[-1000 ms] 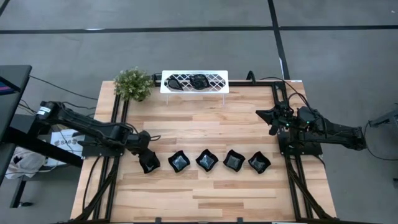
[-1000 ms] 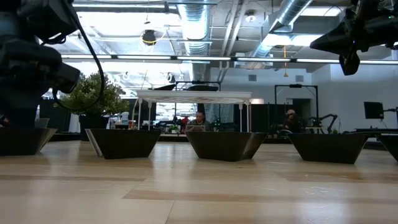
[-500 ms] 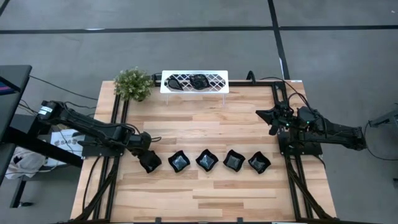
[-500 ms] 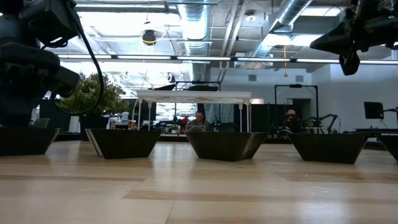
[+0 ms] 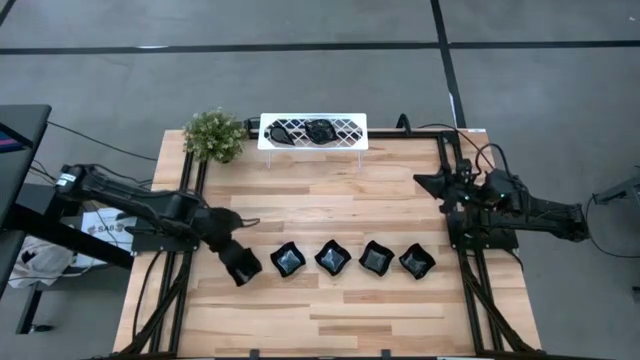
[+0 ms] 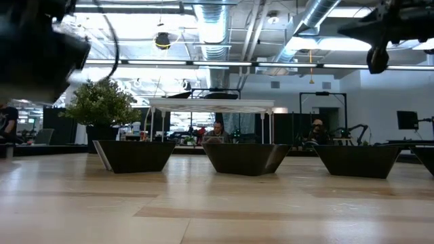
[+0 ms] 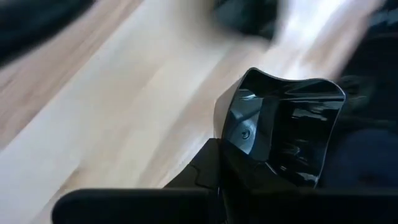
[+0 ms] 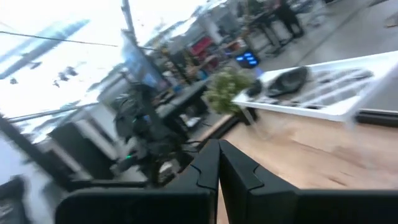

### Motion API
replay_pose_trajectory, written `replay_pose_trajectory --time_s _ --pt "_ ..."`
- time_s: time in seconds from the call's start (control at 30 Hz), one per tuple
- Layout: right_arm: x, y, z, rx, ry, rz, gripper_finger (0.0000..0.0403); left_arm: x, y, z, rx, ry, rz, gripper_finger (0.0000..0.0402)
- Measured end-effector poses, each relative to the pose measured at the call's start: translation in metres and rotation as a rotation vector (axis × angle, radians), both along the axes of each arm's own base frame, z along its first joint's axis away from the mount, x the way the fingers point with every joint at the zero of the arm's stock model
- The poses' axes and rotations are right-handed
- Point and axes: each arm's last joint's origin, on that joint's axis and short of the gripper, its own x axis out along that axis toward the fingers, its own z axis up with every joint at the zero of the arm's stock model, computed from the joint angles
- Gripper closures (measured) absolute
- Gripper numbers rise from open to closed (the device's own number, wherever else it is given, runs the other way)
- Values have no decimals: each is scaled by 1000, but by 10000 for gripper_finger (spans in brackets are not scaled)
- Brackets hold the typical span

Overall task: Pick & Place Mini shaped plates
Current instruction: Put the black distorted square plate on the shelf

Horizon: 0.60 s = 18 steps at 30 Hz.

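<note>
Plates first, from the high view: four wavy-edged square plates [image 5: 351, 258] sit in a row across the middle of the table [image 5: 330, 205], and a fifth plate [image 5: 243, 268] at the row's left end is clamped in the left end effector [image 5: 238, 264]. Two more black dishes [image 5: 303, 131] lie on the white rack [image 5: 313, 132] at the far edge, beside the potted plant [image 5: 214, 135]. The right end effector [image 5: 436, 186] hovers by the table's right rail, closed and empty.

Low view: four of the plates [image 6: 246, 158] stand in line on the wood, with the rack [image 6: 211, 105] behind.

Left wrist view: the fingers are shut on the rim of the glossy plate [image 7: 283, 127], above the wood.

Right wrist view: its closed fingers [image 8: 214, 180] hold nothing.
</note>
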Motion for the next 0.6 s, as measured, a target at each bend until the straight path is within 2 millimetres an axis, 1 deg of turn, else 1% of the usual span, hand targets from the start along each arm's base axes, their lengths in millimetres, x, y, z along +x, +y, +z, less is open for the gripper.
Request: replay_pose_trajectory --time_s 0.1,0.2,0.33,0.43,0.53,0.6 --pt "0 2 1 -6 -13 63 401 10 3 29 46 -134 59 396" --pt "1 2 2 -9 -20 83 401 22 10 57 124 -251 152 396" --pt "8 1 5 -46 -26 83 401 47 25 86 249 -362 194 396" --pt "18 1 9 -104 -36 100 401 71 40 101 345 -418 210 396" --pt "29 0 13 -151 -31 123 401 100 58 110 412 -482 232 396" --pt "36 -1 21 -174 6 127 401 119 71 114 454 -512 237 396"
